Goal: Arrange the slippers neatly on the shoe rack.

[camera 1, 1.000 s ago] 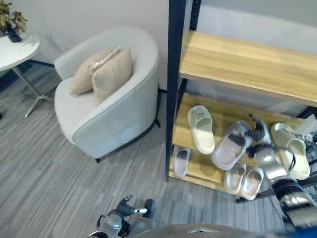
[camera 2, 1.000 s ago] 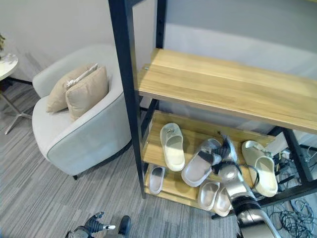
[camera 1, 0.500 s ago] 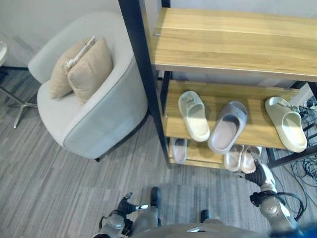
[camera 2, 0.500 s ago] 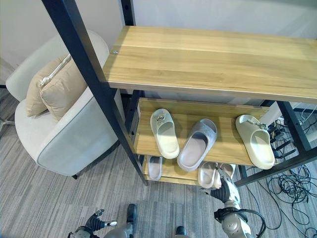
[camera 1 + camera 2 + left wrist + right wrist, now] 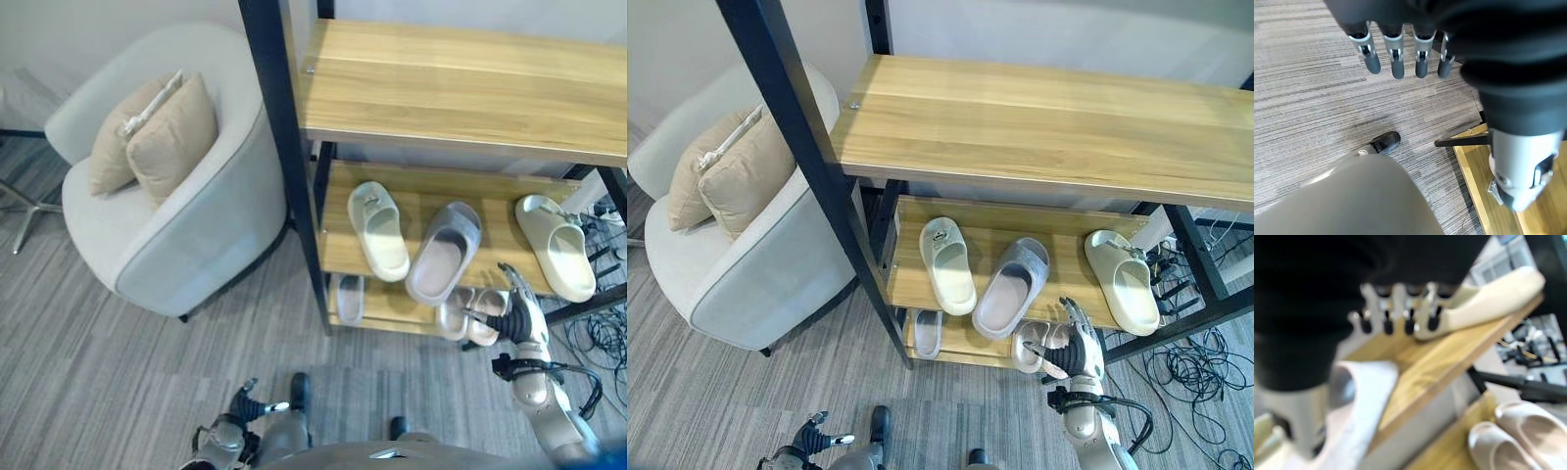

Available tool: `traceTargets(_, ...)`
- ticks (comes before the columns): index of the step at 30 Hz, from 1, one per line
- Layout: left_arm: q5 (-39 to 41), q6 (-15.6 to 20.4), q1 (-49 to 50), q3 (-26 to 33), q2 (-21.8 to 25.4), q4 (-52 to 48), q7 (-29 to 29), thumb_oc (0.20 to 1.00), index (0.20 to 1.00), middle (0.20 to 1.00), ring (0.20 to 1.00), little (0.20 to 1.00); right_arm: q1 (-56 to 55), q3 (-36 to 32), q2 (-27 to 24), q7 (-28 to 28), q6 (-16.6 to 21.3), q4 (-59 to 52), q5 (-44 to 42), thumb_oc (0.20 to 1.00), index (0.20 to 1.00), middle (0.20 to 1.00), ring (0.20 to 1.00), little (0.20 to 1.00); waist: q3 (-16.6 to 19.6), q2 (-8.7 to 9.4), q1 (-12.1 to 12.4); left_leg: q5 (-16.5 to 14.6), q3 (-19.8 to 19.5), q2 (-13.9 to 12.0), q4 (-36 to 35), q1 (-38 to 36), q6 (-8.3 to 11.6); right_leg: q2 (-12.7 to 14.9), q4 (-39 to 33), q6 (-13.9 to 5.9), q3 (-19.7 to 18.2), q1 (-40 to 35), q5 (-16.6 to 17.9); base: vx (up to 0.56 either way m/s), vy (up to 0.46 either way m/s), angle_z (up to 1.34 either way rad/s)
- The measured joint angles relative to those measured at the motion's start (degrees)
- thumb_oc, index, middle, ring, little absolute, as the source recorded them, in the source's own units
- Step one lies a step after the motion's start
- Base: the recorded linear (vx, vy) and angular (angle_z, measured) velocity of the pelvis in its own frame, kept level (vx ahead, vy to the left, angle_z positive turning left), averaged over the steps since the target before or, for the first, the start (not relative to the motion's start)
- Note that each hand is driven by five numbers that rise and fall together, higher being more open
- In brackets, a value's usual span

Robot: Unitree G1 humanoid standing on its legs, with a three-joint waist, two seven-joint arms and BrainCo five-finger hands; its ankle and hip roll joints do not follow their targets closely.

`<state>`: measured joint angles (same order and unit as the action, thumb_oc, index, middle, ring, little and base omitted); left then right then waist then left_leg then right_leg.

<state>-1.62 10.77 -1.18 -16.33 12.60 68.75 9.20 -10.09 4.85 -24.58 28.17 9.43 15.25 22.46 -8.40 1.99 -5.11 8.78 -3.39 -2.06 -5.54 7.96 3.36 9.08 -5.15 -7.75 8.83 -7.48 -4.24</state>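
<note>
R robot hand (image 5: 1396, 308): fingers (image 5: 1385, 316) straight in a row, dark tips, holding nothing, w/ dark cover beside them. Past the tips: cream slipper (image 5: 1484, 301) on wooden shelf (image 5: 1435, 367), near its edge. Grey slipper (image 5: 1364, 406) on same shelf, close to cam, apart from cream one. Lower shelf (image 5: 1462, 443): pale pair (image 5: 1513, 435), side by side, touching. Cables (image 5: 1533, 342) on floor beyond.

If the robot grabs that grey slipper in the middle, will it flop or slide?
The grey slipper looks thick and moulded, so it probably keeps its shape. It likely weighs little. Lying crooked on the smooth wooden shelf, it may slide if pushed.
</note>
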Motion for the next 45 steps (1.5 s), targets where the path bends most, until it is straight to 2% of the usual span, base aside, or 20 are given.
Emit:
traceTargets(7,-0.06,0.24,0.14,-0.66,0.30,-0.02,0.02,1.000,1.000,1.000,1.000,1.000,7.35,-0.03,-0.01,2.59,-0.38,9.71,-0.76,1.000,1.000,1.000,1.000,1.000,0.17,0.15,0.34,0.54,-0.14,0.01,0.02,0.23,-0.03,-0.14,0.00,-0.02,0.03,0.10,0.06,0.00,0.000,0.00)
traceTargets(9,-0.08,0.98,-0.10,-0.93,0.20,-0.09,0.06,1.000,1.000,1.000,1.000,1.000,9.94,-0.11,-0.01,4.28,-0.41,11.70,-2.68,1.000,1.000,1.000,1.000,1.000,0.44,-0.11,1.65,0.57,-0.24,-0.05,0.02,0.89,-0.02,-0.17,0.00,-0.01,0.27,0.68,0.02,-0.01,-0.002,0.04)
traceTargets(12,-0.08,1.00,-0.15,-1.43,0.26,-0.06,0.15,1.000,1.000,1.000,1.000,1.000,13.38,-0.13,0.05,5.27,-0.26,15.09,-5.10,1.000,1.000,1.000,1.000,1.000,0.51,-0.23,1.66,0.88,-0.45,0.08,0.27,1.57,-0.18,-0.36,0.01,-0.01,0.78,1.10,0.05,0.00,0.005,0.07)
traceTargets(24,-0.06,1.18,-0.01,-1.73,0.25,-0.04,1.17,1.000,1.000,1.000,1.000,1.000,17.63,0.02,1.14,5.89,0.62,18.61,-12.77,1.000,1.000,1.000,1.000,1.000,0.70,-0.62,4.43,1.13,-1.87,0.30,0.03,3.38,-0.03,-0.63,-0.01,0.03,2.09,2.18,-0.11,0.01,0.004,0.06)
traceTargets(30,-0.06,1.17,0.06,-1.77,0.24,0.01,1.20,1.000,1.000,1.000,1.000,1.000,18.44,-0.08,1.14,6.00,0.97,20.41,-13.93,1.000,1.000,1.000,1.000,1.000,0.64,-0.91,4.69,1.69,-2.70,0.68,0.28,5.03,-0.04,-0.66,-0.01,0.01,3.05,3.14,-0.12,0.01,-0.002,0.10)
traceTargets(33,-0.06,1.59,-0.09,-2.26,0.38,-0.07,2.08,1.000,1.000,1.000,1.000,1.000,23.01,-0.44,1.06,7.90,1.60,26.59,-14.99,1.000,1.000,1.000,1.000,1.000,-0.45,-1.17,4.93,1.83,-3.17,0.74,0.28,5.40,0.06,-0.68,-0.02,-0.05,3.36,3.35,-0.16,0.01,0.004,0.05)
traceTargets(44,0.60,2.10,-0.58,-3.93,0.58,-0.03,3.38,1.000,1.000,1.000,1.000,1.000,28.62,0.11,-1.52,10.71,2.31,30.56,-16.54,1.000,1.000,1.000,1.000,1.000,-2.22,-2.18,6.19,2.06,-3.72,1.01,0.30,7.64,0.32,-0.67,-0.26,-0.21,4.27,5.14,0.03,0.00,0.002,0.02)
traceTargets(45,0.60,2.13,-0.58,-3.97,0.55,-0.03,3.59,1.000,1.000,1.000,1.000,1.000,28.80,0.13,-1.53,10.97,2.30,30.64,-16.56,0.799,0.799,0.799,0.799,0.799,-2.30,-2.31,6.19,2.09,-3.84,1.02,0.30,7.80,0.37,-0.70,-0.26,-0.21,4.40,5.23,0.03,0.00,-0.001,0.05)
